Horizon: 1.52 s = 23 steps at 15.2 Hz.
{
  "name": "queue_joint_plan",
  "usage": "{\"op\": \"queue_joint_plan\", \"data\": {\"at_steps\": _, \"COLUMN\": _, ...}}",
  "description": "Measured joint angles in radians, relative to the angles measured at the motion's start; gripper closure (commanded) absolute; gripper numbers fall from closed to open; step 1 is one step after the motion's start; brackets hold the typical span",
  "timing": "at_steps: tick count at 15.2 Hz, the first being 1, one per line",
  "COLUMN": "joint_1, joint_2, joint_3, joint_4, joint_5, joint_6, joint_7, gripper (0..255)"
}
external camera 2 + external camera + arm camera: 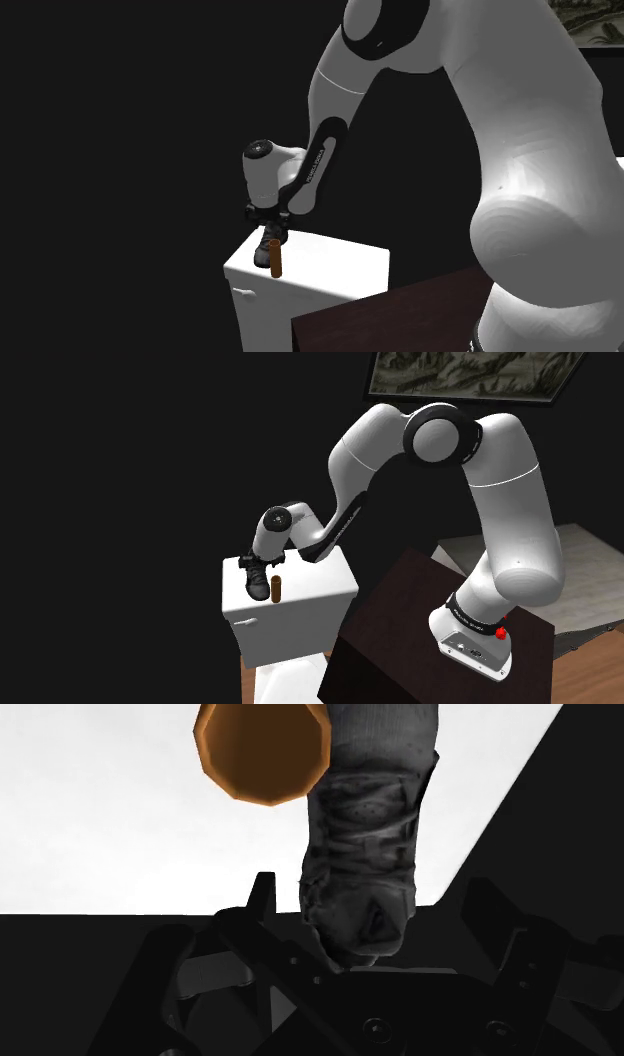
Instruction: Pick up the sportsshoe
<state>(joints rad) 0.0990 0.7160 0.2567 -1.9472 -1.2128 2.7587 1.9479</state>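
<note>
Gripper [250, 563] wide, straddling dark grey shoe [257, 581] on white cabinet [312, 580], fingers not touching. Shoulder view: brown cylinder [276, 589] just beside shoe, 4 o'clock.

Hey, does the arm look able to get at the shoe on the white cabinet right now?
Likely yes: the gripper sits right at the shoe, jaws apart on either side. The brown cylinder stands close beside it but not between them.
</note>
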Motion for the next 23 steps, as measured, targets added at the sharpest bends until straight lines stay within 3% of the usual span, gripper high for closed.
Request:
{"op": "queue_joint_plan", "data": {"at_steps": 9, "joint_1": 0.055, "joint_2": 0.131, "joint_3": -0.059, "joint_4": 0.109, "joint_5": -0.077, "joint_6": 0.025, "joint_7": 0.098, "gripper": 0}}
{"op": "queue_joint_plan", "data": {"at_steps": 10, "joint_1": 0.057, "joint_2": 0.135, "joint_3": -0.061, "joint_4": 0.112, "joint_5": -0.081, "joint_6": 0.027, "joint_7": 0.102, "gripper": 255}}
{"op": "queue_joint_plan", "data": {"at_steps": 23, "joint_1": 0.048, "joint_2": 0.111, "joint_3": -0.051, "joint_4": 0.094, "joint_5": -0.066, "joint_6": 0.021, "joint_7": 0.086, "gripper": 255}}
